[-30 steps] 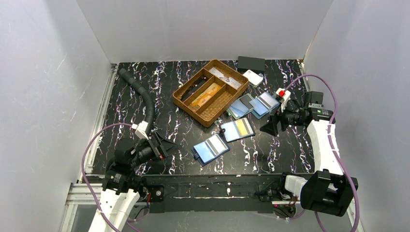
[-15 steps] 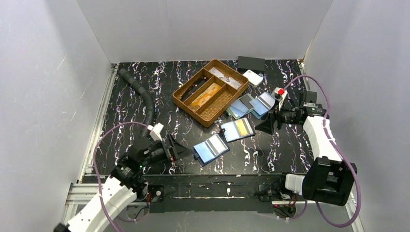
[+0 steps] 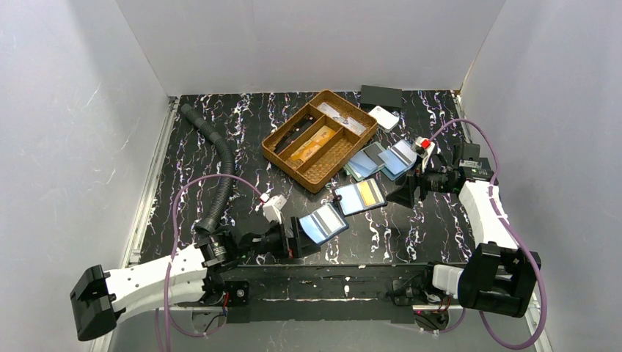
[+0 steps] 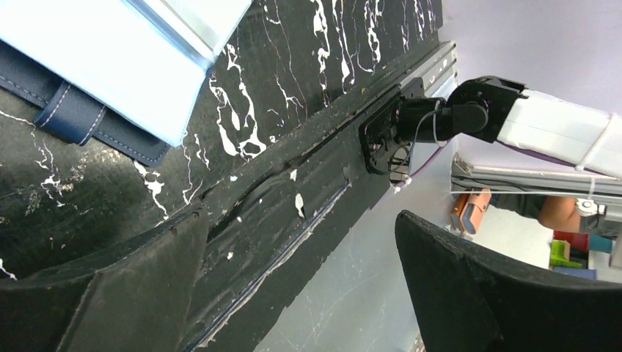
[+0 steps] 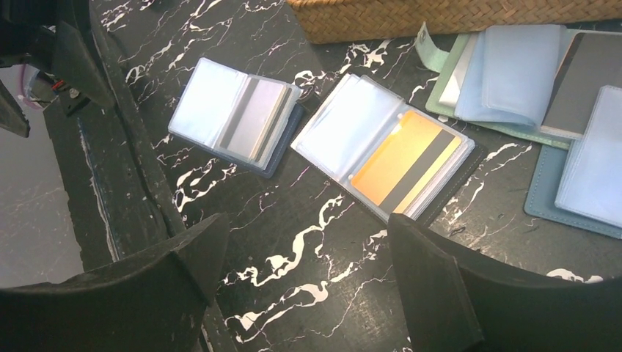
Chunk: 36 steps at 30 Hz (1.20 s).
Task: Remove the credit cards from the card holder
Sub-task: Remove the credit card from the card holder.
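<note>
Left gripper (image 3: 295, 242) gapes empty, low at the near table (image 3: 242, 132) edge, covering a card holder (image 3: 323, 223) corner; right gripper (image 5: 306, 220), open a little less wide, hangs near the yellow card (image 5: 405, 169).

We see a robotics lab cell, white panel walls (image 3: 73, 110) around a black marbled table (image 3: 249, 147), aluminium rail (image 3: 150, 187), our left arm (image 3: 147, 275) and right arm (image 3: 484, 209), purple cables (image 3: 174, 220).

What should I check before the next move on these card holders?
1. Left end effector open, nothing held: ok.
2. Right end effector open, nothing held: ok.
3. Yellow-orange striped plastic card visible from above: ok.
4. That card out of its open blue folding holder: not ok.
5. Cards inside the stacked pale blue holders: cannot tell.
</note>
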{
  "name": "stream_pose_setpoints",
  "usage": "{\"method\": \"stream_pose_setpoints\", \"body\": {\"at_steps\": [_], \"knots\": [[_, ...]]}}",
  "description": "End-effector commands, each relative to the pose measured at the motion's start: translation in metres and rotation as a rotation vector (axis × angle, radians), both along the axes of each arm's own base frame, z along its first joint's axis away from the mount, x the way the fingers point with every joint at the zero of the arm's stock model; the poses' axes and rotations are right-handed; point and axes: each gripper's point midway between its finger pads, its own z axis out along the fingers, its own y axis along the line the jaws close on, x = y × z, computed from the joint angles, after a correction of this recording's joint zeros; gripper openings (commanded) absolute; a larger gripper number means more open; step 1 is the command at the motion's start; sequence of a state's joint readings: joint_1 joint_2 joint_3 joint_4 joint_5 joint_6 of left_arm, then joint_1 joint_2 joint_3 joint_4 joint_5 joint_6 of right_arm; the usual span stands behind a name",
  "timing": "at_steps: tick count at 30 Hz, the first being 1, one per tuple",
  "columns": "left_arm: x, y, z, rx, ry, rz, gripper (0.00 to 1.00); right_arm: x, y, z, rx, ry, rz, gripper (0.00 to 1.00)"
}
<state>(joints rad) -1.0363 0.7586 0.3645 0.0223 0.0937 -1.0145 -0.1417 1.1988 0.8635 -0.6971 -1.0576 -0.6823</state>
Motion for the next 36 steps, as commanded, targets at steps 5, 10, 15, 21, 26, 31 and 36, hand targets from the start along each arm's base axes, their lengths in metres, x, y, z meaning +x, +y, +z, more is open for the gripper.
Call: {"method": "stream_pose_setpoints", "body": {"at_steps": [5,10,15,21,26,31,36], "knots": [[0.012,-0.015,0.012,0.005,-0.071,0.059,0.98,0.000,0.001,0.001,0.002,-0.026,0.002,0.89],[0.009,-0.022,0.011,0.018,-0.072,0.044,0.98,0.000,0.001,0.000,0.003,-0.022,0.002,0.89],[0.010,-0.027,0.011,0.012,-0.075,0.041,0.98,0.000,0.001,-0.001,0.002,-0.017,0.000,0.89],[0.011,-0.033,0.010,-0.005,-0.069,0.048,0.98,0.001,0.001,-0.003,0.001,-0.011,-0.001,0.89],[0.013,-0.038,0.011,-0.023,-0.060,0.058,0.98,0.001,0.001,-0.004,0.006,-0.002,0.001,0.88],[0.015,-0.045,0.009,-0.028,-0.024,0.074,0.98,-0.003,0.006,-0.006,-0.008,-0.007,0.028,0.87],[0.017,-0.053,0.003,-0.007,0.002,0.082,0.98,-0.009,0.024,-0.012,-0.039,0.001,0.090,0.81]]}}
